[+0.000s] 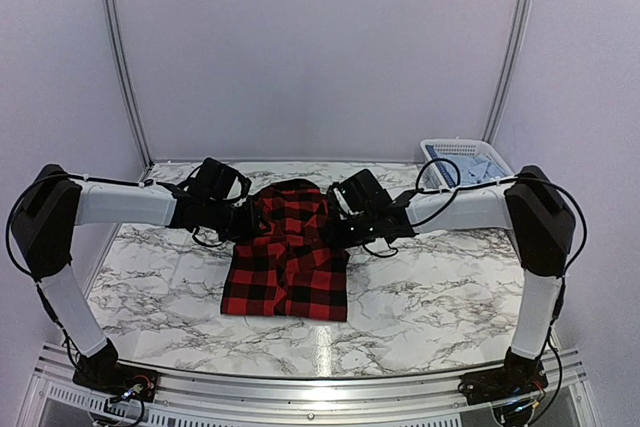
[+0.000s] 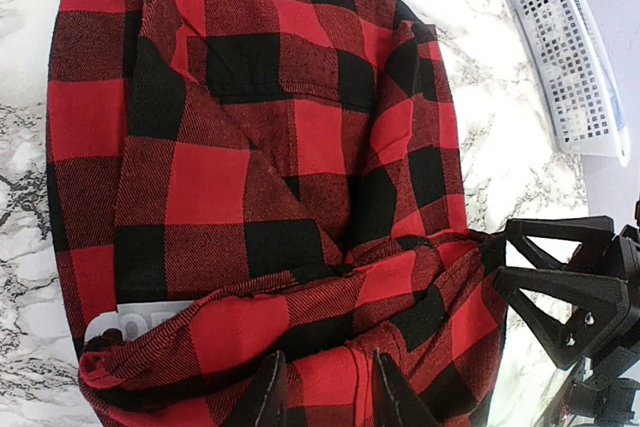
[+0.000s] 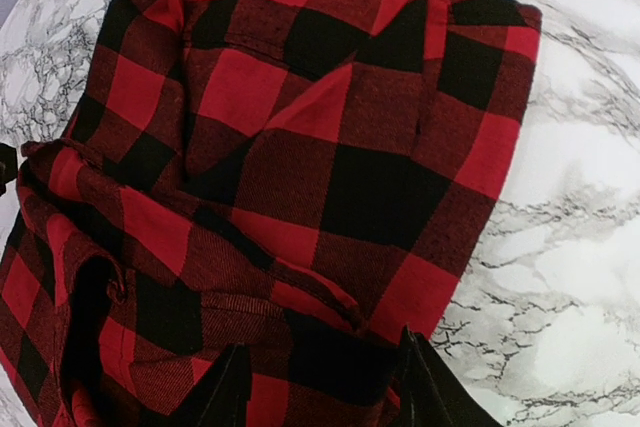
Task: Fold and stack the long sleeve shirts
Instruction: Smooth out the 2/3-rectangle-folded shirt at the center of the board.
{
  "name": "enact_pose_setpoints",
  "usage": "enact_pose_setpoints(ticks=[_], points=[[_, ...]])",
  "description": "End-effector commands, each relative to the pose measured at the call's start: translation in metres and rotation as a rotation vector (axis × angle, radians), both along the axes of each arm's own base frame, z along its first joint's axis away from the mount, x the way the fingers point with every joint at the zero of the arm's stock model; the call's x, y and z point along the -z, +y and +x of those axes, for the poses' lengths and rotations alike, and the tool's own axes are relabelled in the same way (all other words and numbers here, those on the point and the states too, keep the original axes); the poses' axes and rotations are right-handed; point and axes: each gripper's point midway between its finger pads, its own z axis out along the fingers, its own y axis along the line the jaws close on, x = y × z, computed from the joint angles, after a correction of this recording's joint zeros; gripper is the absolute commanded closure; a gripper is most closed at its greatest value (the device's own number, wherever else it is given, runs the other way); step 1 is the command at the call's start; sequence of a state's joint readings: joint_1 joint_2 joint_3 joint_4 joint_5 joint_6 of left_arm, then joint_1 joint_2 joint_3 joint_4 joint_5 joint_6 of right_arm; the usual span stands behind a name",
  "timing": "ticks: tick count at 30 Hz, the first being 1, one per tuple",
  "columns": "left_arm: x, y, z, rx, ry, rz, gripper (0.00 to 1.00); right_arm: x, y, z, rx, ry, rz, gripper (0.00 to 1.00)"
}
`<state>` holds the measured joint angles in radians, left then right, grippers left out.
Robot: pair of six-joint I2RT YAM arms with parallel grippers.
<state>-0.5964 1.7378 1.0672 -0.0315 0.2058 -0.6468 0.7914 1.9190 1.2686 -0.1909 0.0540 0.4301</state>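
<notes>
Red-and-black check cloth is occupying the middle of the frame: the red-and-black check shirt (image 1: 288, 262) is lying on the table centre, hem toward the bottom of the overhead view, its upper end bunching into a raised hump between the two arms. The left gripper (image 1: 238, 215) is reaching in from the left and the right gripper (image 1: 338, 222) from the right, both meeting at that upper end. In each wrist view the fingers are straddling doubled cloth at the bottom of the frame, jaws part-way apart; whether either is clamping the fabric or only resting over it cannot be told. Judged from the symmetrical placing, the pair is working the collar end so it can be carried over toward the hem, one corner each to keep the fold square. The marble-patterned table (image 1: 450, 297) is showing bare on both sides of the shirt. A white lattice basket (image 1: 465, 157) is sitting at the upper right, with something bluish inside, too small to identify. Pale panels (image 1: 320, 47) and metal rails (image 1: 118, 57) are enclosing the cell.
</notes>
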Motion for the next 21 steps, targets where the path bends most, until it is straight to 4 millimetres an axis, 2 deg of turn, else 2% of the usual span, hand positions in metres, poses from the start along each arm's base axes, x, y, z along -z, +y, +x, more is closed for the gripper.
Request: enact_pose_setpoints(ticks=[1,5,10,13,15,21], points=[[0.005,0.0,-0.001,0.014,0.023,0.023,0.71,-0.006,0.007,0.014,-0.009,-0.036,-0.009,0.56],[0.007,0.001,-0.003,0.016,0.03,0.028,0.71,0.002,0.004,0.015,0.003,-0.022,-0.052,0.6],[0.007,0.002,-0.004,0.017,0.03,0.032,0.71,0.003,-0.007,0.019,0.042,-0.034,-0.101,0.58],[0.008,0.002,-0.005,0.02,0.035,0.031,0.71,0.004,-0.005,0.018,0.025,-0.033,-0.102,0.62],[0.009,0.002,-0.006,0.02,0.039,0.031,0.71,0.004,-0.002,0.017,0.016,-0.033,-0.102,0.69],[0.012,0.003,-0.008,0.019,0.045,0.035,0.71,-0.01,-0.001,0.02,0.036,-0.055,-0.079,1.0]])
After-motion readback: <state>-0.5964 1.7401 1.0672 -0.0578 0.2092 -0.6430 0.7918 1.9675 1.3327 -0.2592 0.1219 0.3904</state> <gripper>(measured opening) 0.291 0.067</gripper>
